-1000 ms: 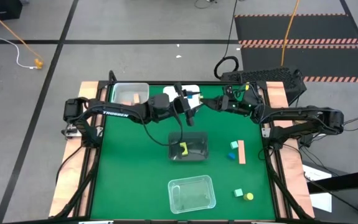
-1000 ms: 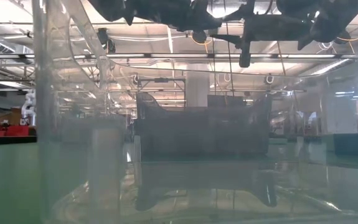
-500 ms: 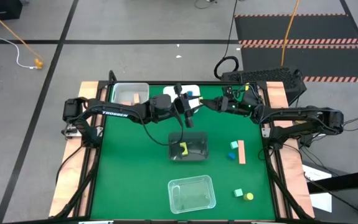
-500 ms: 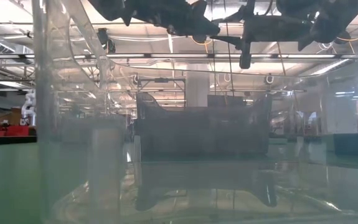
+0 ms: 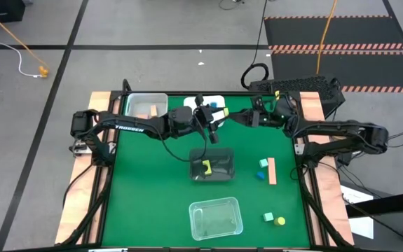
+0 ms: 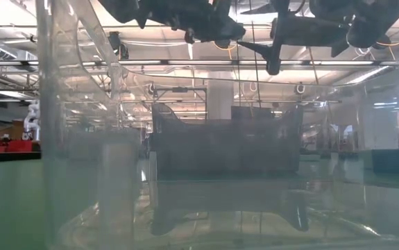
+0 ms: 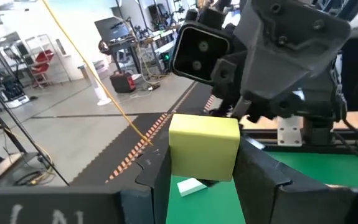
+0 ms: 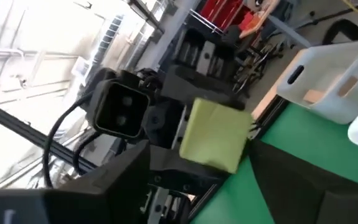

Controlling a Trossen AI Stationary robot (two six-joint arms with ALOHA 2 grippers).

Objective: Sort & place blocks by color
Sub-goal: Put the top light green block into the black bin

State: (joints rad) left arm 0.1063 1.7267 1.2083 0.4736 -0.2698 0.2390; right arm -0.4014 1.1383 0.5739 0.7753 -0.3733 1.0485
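Yellow block changing hands above the table's far edge.
Your left gripper clamps the yellow block, upper centre in the high view; your right gripper stands spread around it.

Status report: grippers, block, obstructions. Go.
Left gripper shut on yellow block, mid-air. Right gripper open, facing it. Nothing between them.
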